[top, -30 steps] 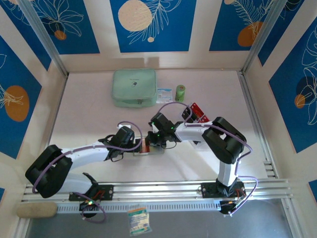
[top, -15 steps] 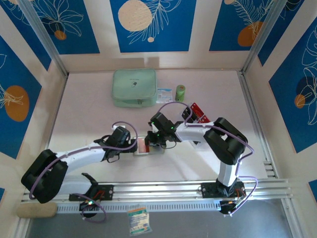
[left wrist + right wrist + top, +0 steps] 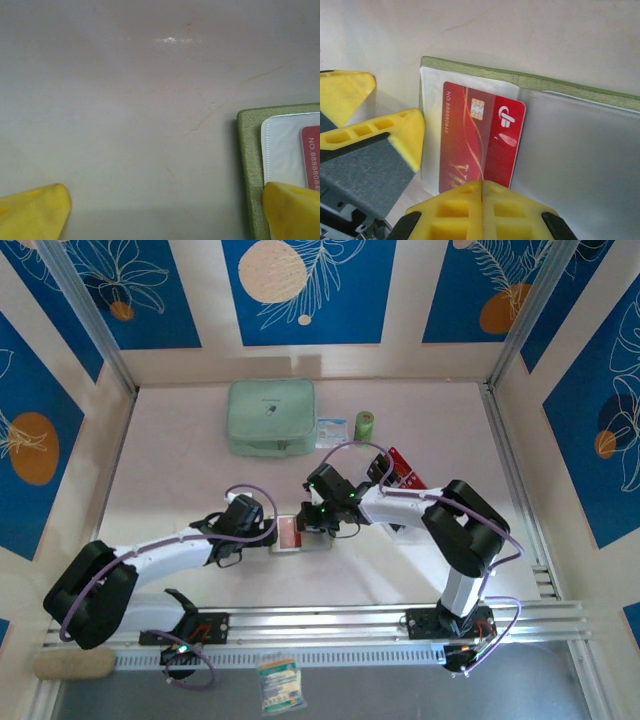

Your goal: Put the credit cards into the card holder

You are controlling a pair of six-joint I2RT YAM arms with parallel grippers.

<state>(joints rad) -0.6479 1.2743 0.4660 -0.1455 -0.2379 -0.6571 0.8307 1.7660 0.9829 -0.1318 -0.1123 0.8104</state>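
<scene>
Card holder (image 3: 530,82) lies open and flat on the table (image 3: 125,100), mid-table, between the two grippers. It has an olive-green border w/ clear greyish sleeves inside. One red card (image 3: 480,145) is at the sleeve on the L-gripper end; can't tell if it's on or in it. Chip + white logo face up, and print along the edge reads "NO.888808…", rest not legible. More red cards (image 3: 402,466) sit back-right, well apart from the holder, behind the R forearm; their print is too small to read.

R gripper (image 3: 482,197): jaws fully together, yellow tips meeting at the card's near short edge. Can't tell if they pinch it or just press. R arm is folded in from the right, wrist tipped down at the holder.

L gripper (image 3: 161,212): jaws spread wide, only bare table between them. One finger (image 3: 292,210) overlaps the holder's edge and sleeve. L arm is stretched low from its base.

At the back: mint zip pouch (image 3: 272,416), then a small packet (image 3: 332,430) and a green roll (image 3: 365,426) beside it.
</scene>
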